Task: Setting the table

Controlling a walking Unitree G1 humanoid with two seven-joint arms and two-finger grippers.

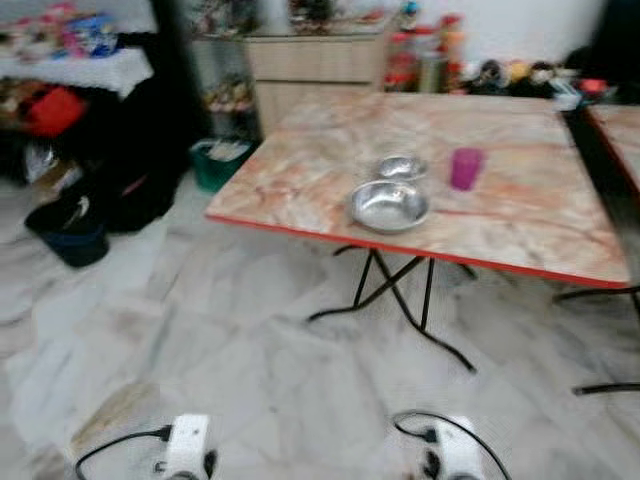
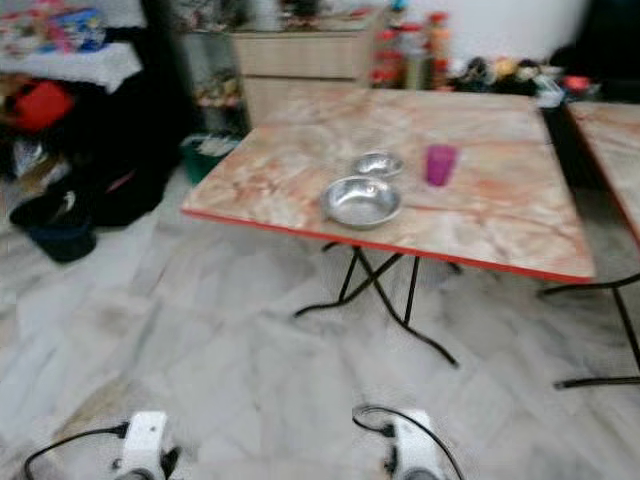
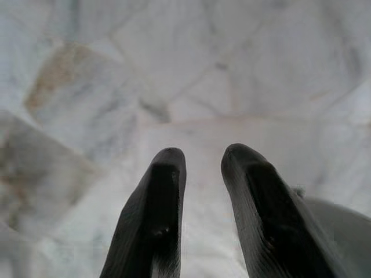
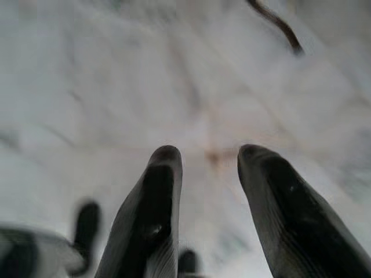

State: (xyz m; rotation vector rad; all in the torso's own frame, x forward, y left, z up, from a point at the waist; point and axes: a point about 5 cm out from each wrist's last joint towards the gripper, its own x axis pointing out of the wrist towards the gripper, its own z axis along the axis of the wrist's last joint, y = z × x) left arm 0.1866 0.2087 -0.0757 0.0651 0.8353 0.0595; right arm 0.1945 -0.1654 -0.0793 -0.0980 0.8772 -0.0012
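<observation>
A folding table with a pink marbled top and a red edge stands ahead of me. On it sit a large steel bowl, a smaller steel bowl just behind it, and a purple cup to their right. Both arms hang low at the bottom of the eye views, far from the table. My left gripper is open over the marble floor with nothing between its fingers. My right gripper is likewise open and holds nothing.
A second marbled table stands at the right. Black table legs spread over the floor under the near table. A dark bucket, a green bin, a wooden cabinet and cluttered shelves line the back and left.
</observation>
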